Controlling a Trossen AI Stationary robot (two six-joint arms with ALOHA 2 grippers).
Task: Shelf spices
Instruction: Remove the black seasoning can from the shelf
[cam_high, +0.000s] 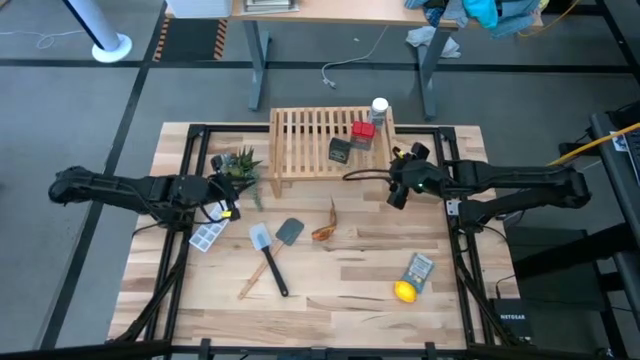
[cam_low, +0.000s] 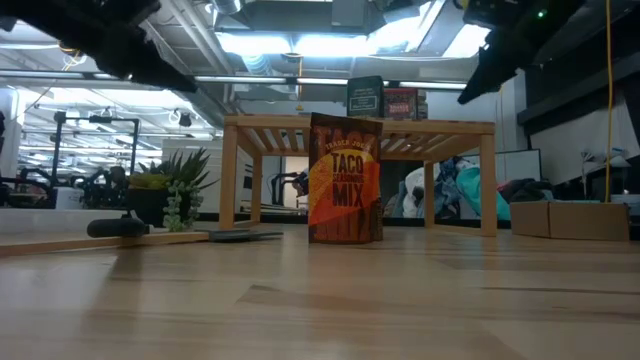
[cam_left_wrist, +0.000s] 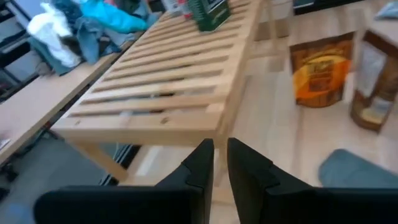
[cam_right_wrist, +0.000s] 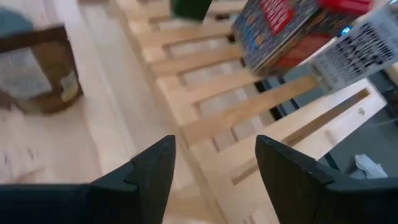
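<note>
**Q:** where's everything sitting rn?

**A:** I'm hovering my right gripper (cam_high: 397, 178) by the shelf (cam_high: 300, 140), jaws apart, empty. Left gripper (cam_high: 232, 197) nearly closed. Red box (cam_high: 362, 131), black box (cam_high: 341, 152), bottle (cam_high: 379, 109) sitting on top.

The table (cam_high: 340, 270) is made of light wooden planks with a smooth, slightly shiny finish. The shelf (cam_high: 300, 140) is pale bare wood, with a matt slatted top. The taco mix packet (cam_low: 345, 180) looks like glossy printed foil or plastic. The red box (cam_high: 362, 131) and the black box (cam_high: 341, 152) look like printed cardboard. The bottle (cam_high: 379, 110) is clear plastic with a white cap. The spatula (cam_high: 266, 258) has a wooden handle and a matt grey head. The fingers (cam_right_wrist: 152, 174) of the right gripper (cam_right_wrist: 214, 177) are matt black plastic, and so are the fingers (cam_left_wrist: 199, 167) of the left gripper (cam_left_wrist: 221, 171).
</note>
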